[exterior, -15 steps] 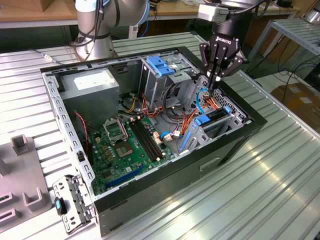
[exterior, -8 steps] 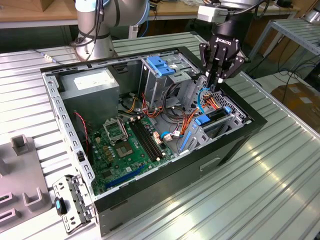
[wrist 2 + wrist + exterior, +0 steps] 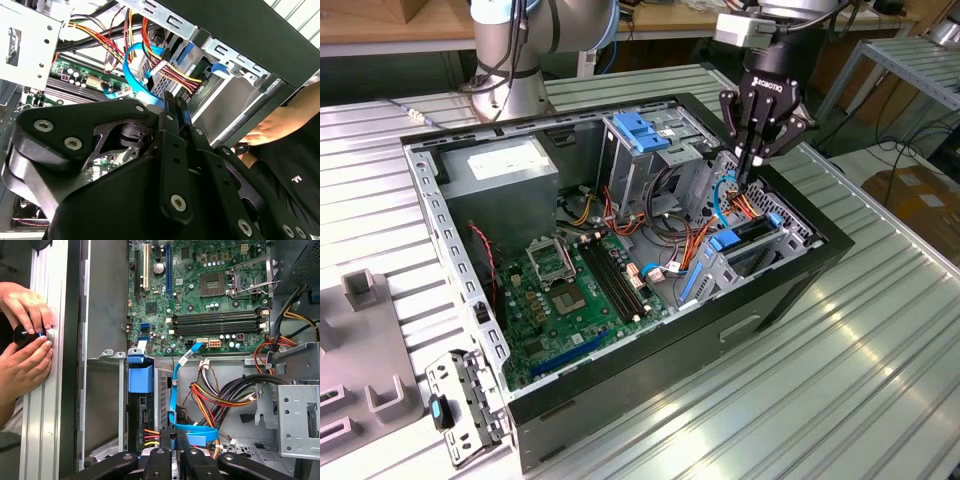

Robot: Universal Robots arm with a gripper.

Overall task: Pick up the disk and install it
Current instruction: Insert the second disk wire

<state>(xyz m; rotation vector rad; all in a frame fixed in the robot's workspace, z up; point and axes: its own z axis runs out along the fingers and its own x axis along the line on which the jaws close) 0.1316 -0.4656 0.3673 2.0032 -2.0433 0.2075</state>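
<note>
- 1 gripper [image 3: 744, 183] in the exterior view hangs over the open computer case [image 3: 790, 290], at the corner nearest the exterior view's right, with its fingertips down among the wiring.
- The case lies on its side on a ribbed metal table [image 3: 860, 370]. Its motherboard [image 3: 570, 290] is near the middle, and a grey power supply box [image 3: 500, 172] sits in the far corner towards the exterior view's left.
- A metal cage with a blue handle [image 3: 638, 133] stands along the far wall.
- The disk [image 3: 752, 236] stands on edge in the drive bay just below the gripper, against the case's near wall. A blue rail shows at each end.
- In the second wrist view the gripper [image 3: 178, 103] has its jaws narrow, almost together, and a strip of the blue data cable [image 3: 131, 60] is pinched between them.
- A person's hand [image 3: 270, 131] rests beyond the case wall.
- In the first wrist view the gripper [image 3: 174, 436] has the 2 fingers close around the cable's blue end [image 3: 173, 390].
- The disk [image 3: 136, 415] sits in its slot beside the fingertips, under a blue tab [image 3: 140, 376], with coloured power wires [image 3: 150, 434] at its edge.
- 2 hands, one [image 3: 22, 300] above the other [image 3: 22, 367], hold a black knob [image 3: 24, 334] at the table's edge.
</note>
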